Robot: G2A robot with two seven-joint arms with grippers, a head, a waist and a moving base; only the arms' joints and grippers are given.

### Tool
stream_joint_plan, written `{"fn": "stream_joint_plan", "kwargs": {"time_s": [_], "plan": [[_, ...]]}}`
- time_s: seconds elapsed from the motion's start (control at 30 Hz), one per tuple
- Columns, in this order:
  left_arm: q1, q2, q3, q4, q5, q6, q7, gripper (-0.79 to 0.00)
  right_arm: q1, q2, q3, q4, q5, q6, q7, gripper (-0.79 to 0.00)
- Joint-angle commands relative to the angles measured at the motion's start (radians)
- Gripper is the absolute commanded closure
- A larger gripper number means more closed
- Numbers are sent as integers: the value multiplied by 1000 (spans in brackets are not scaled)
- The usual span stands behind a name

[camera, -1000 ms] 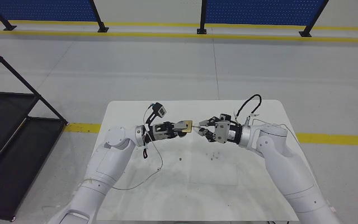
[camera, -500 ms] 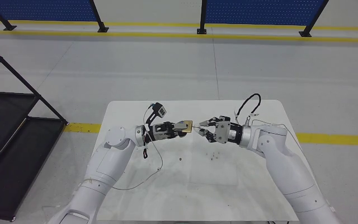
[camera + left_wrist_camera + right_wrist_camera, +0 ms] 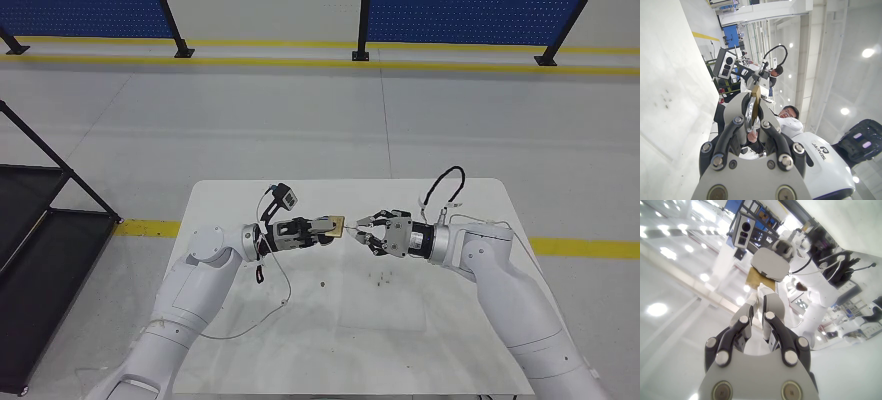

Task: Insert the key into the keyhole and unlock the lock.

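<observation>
The brass padlock (image 3: 338,221) was off the table (image 3: 300,350), held in the air over its middle and nearer the far edge than the near one. My left gripper (image 3: 328,226) had it clamped. In the left wrist view the two fingers were closed on the lock's flat sides, the brass body sticking out past the tips and the silver shackle (image 3: 749,113) lying back between the fingers towards the wrist.

The right gripper (image 3: 360,234) faced it from the other side, tip to tip, with its fingertips (image 3: 753,298) right at the free end of the lock body. Those fingers were drawn almost together, leaving a thin dark slit between them. I could not tell whether the key sat in that slit, nor whether anything had entered the keyhole.

On the table below the right gripper lay a few small dark specks (image 3: 380,277). A thin cable (image 3: 285,295) trailed from the left arm across the table. Beyond the table's left edge stood a black rack (image 3: 40,230) on the floor, and blue barriers (image 3: 470,20) lined the far side behind yellow floor lines (image 3: 150,228).
</observation>
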Motion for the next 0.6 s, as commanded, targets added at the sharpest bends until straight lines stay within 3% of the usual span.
{"fn": "stream_joint_plan", "kwargs": {"time_s": [0.0, 0.5, 0.53, 0.57], "plan": [[0, 0, 0, 0, 0, 0, 0, 0, 0, 0, 0, 1, 6, 4, -8, 0], [0, 0, 0, 0, 0, 0, 0, 0, -4, 0, 3, -7, 23, 4, -24, 0], [0, 0, 0, 0, 0, 0, 0, 0, -4, 1, 3, -9, 15, 0, -24, -151], [0, 0, 0, 0, 0, 0, 0, 0, -4, 1, 3, -11, 7, -6, -23, -785]]}}
